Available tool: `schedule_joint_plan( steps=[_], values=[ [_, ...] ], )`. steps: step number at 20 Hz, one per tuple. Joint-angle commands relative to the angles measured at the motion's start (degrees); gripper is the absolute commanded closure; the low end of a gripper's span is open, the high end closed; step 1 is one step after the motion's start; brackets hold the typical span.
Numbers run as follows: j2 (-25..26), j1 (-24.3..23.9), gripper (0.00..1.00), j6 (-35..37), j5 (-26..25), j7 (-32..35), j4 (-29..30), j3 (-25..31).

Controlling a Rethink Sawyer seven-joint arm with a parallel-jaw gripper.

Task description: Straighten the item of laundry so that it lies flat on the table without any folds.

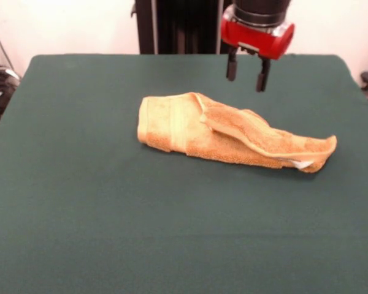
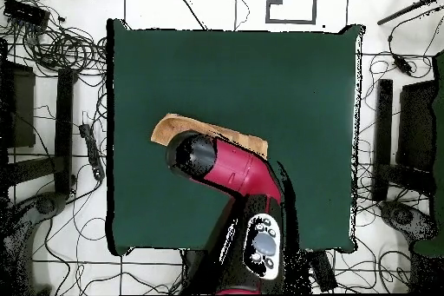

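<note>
The towel (image 1: 233, 131) is seen near the middle of the table (image 1: 80, 202), bunched into a long roll running from nine o'clock toward four o'clock, folded over itself, a white tag at its right end; the gripper (image 1: 247, 75) is held above it at one o'clock, parted and empty, presumably positioned to descend on the upper fold.

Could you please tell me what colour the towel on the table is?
Orange-tan towel, with paler bands near its left end; the front view shows it best.

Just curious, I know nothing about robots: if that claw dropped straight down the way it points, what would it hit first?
Probably the towel, folded on the table; the open gripper hangs above its far edge, though depth is unclear.
</note>
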Motion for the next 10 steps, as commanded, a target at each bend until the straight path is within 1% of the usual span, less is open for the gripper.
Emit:
schedule_joint_plan(
  steps=[1, 10],
  values=[
    [1.0, -3.8, 0.0, -1.9, -7.9, -10.5, 1.9, 12.2],
    [-1.1, -9.9, 0.0, -2.6, -20.0, -12.0, 3.5, 19.0]
  ],
)
